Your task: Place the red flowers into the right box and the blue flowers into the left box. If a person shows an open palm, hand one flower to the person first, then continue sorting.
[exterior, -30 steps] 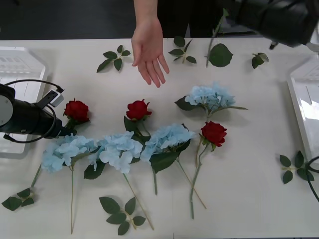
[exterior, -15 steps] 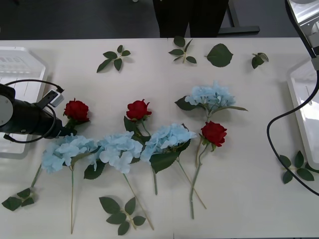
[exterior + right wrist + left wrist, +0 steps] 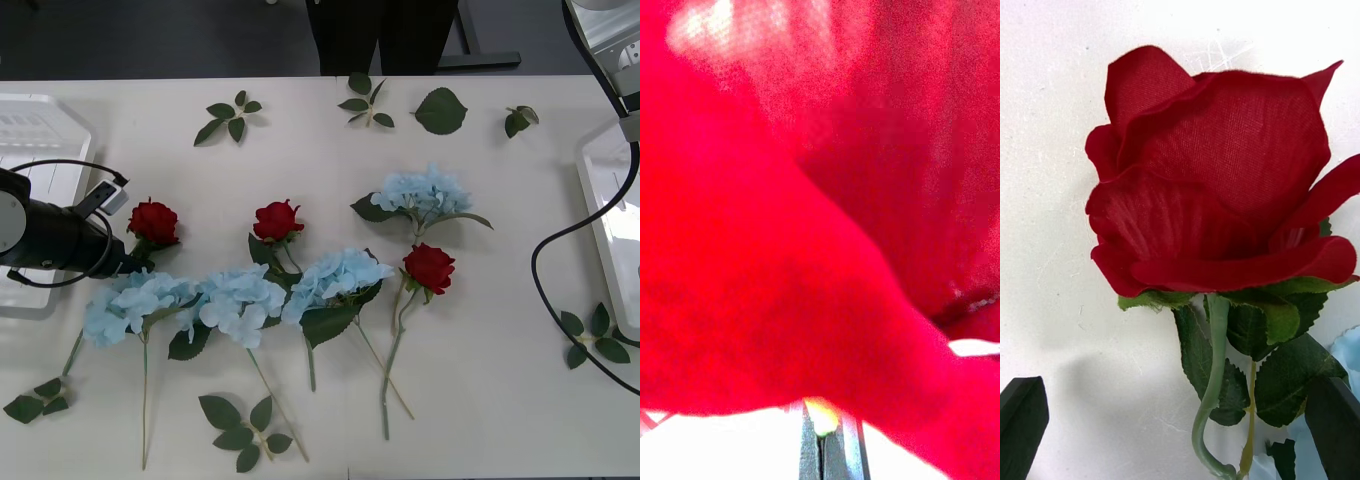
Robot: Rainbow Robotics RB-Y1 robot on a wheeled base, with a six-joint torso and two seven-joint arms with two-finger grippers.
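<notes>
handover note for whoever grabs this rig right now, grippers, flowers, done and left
left gripper: open, low over the table, fingers either side of the stem of the leftmost red rose.
right gripper: shut, a red bloom pressed close to its camera, apparently a rose in its grip; arm raised at the far right.
On the table: two more red roses and four blue flowers.
Done: no flower seen in the left box or the right box.
Left: all the sorting.
</notes>
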